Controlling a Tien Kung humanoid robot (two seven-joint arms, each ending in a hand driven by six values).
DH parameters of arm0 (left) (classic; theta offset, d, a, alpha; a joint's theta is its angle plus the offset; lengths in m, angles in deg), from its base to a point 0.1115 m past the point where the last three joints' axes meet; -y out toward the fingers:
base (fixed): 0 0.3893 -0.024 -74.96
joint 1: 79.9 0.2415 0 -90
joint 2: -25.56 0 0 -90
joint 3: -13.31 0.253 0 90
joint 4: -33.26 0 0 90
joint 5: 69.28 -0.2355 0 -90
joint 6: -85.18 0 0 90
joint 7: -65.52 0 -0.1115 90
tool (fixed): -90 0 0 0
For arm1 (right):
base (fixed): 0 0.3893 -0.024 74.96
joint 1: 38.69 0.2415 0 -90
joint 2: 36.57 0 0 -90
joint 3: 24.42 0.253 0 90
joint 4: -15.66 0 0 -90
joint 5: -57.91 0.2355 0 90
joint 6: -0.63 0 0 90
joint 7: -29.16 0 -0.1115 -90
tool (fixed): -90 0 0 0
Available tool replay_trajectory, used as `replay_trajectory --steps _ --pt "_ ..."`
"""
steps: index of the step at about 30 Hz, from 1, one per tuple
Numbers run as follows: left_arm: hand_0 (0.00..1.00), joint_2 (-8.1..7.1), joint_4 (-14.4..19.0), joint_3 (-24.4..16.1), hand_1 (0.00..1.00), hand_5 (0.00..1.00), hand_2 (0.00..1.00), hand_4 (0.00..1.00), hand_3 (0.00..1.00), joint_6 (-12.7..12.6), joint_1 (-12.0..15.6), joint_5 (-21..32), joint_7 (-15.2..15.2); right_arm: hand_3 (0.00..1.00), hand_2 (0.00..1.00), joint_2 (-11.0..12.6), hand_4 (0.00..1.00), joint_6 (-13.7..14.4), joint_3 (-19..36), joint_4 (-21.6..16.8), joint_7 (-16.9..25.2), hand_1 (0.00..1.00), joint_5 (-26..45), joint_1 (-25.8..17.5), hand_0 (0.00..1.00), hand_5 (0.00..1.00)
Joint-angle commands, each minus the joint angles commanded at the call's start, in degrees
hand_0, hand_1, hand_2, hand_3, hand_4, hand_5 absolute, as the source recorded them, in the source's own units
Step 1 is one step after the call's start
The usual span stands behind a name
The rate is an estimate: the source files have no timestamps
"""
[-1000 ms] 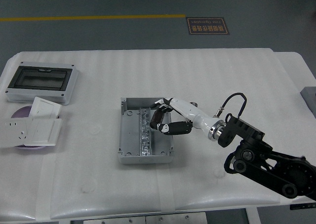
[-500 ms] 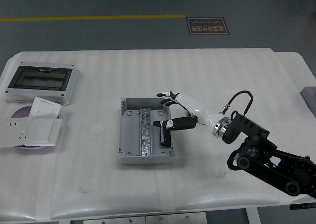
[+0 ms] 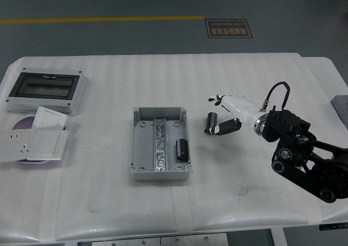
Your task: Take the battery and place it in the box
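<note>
The grey open box (image 3: 142, 127) lies at the table's middle. A black battery (image 3: 182, 149) lies inside it in the right compartment, next to the central metal rail. My right hand (image 3: 214, 115) hangs to the right of the box and apart from it, with its fingers spread and holding nothing. A short dark cylinder shape (image 3: 211, 121) sits just by the thumb; it is a second battery, not part of the hand. The left arm is out of view.
A grey enclosure with a dark window (image 3: 44, 88) stands at the far left. In front of it lie white switch plates (image 3: 38, 140) on a purple disc. The right arm's black links (image 3: 307, 164) lie over the table's right side.
My right hand let go of the battery, which now lies in the box. The hand pulled back to the right, out of the box, with its fingers spread.
</note>
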Motion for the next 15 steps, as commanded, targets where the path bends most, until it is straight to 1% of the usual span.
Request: replay_trajectory --steps 2,3,6,8,9,10,14,15 --pt "0.639 0.0 0.0 -0.1 0.564 0.002 0.533 0.334 0.556 0.03 0.01 -0.19 0.03 0.905 0.841 -0.11 0.932 -2.41 -1.3 0.47 -1.57 0.793 -0.57 1.16 0.885 0.46" --pt "0.639 -0.01 -0.01 -0.17 0.563 0.002 0.532 0.332 0.554 0.04 0.0 -0.3 0.03 0.915 0.843 -0.23 0.929 -3.38 -1.96 0.89 -2.04 0.798 -0.74 1.77 0.91 0.464" --pt "0.639 -0.03 -0.01 -0.23 0.563 0.002 0.532 0.332 0.554 0.03 -0.04 -0.43 0.07 0.915 0.843 -0.91 0.929 -4.73 -3.39 2.67 -2.6 0.798 -1.05 3.39 0.91 0.464" --pt "0.639 -0.01 0.0 -0.05 0.563 0.002 0.532 0.332 0.554 -0.01 -0.09 -0.21 0.11 0.915 0.843 -1.46 0.929 -5.0 -4.0 3.9 -2.64 0.798 -0.98 4.22 0.91 0.464" --pt "0.637 0.01 0.01 0.0 0.563 0.002 0.535 0.329 0.554 -0.02 -0.11 -0.14 0.13 0.931 0.861 -1.73 0.926 -4.96 -4.33 4.47 -2.55 0.809 -0.78 4.59 0.932 0.468" --pt "0.637 0.03 0.01 0.04 0.563 0.002 0.535 0.329 0.554 -0.03 -0.12 -0.09 0.14 0.931 0.861 -2.0 0.926 -4.87 -4.69 5.02 -2.43 0.809 -0.52 4.94 0.932 0.468" --pt "0.637 0.06 0.03 0.02 0.563 0.002 0.535 0.329 0.554 -0.06 -0.14 -0.12 0.17 0.931 0.861 -3.02 0.926 -3.97 -5.95 6.91 -1.75 0.809 0.89 5.93 0.932 0.468" --pt "0.637 0.06 0.03 0.0 0.562 0.002 0.534 0.326 0.554 -0.06 -0.13 -0.14 0.17 0.931 0.854 -3.22 0.92 -3.59 -6.15 7.24 -1.55 0.808 1.17 6.05 0.939 0.482"
